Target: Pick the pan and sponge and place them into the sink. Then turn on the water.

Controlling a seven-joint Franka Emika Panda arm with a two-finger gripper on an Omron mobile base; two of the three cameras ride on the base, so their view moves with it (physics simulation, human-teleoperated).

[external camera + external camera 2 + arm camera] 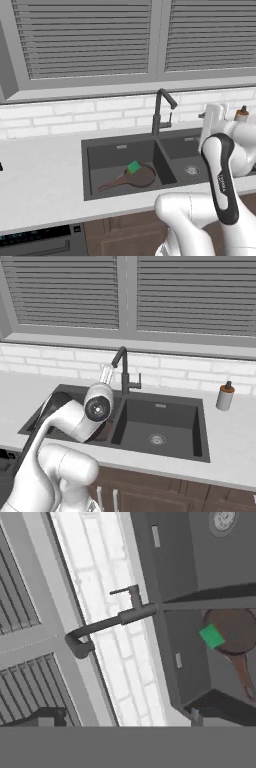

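- The pan (139,176) lies flat on the floor of the left basin of the sink (120,144), its handle pointing toward the front-left corner; it rests there because the first half of the task looks done.
- The sponge (133,167) sits on the pan's back rim, touching it, green side up, so both things are under cover of the same basin.
- The faucet (161,111) stands on the back edge of the sink over the divider between the basins, its small side lever (121,591) sticking out from the stem. No stream comes from the spout, so the water appears to be off.
- The jaws stand wide open and grip nothing; in the hand view the faucet lies ahead of them, well apart, which suits an approach to the lever.
- The soap bottle (225,396) stands on the counter (40,175) to the right of the sink, clear of the likely path.
- The remaining step, as I judge it, is pushing the lever.
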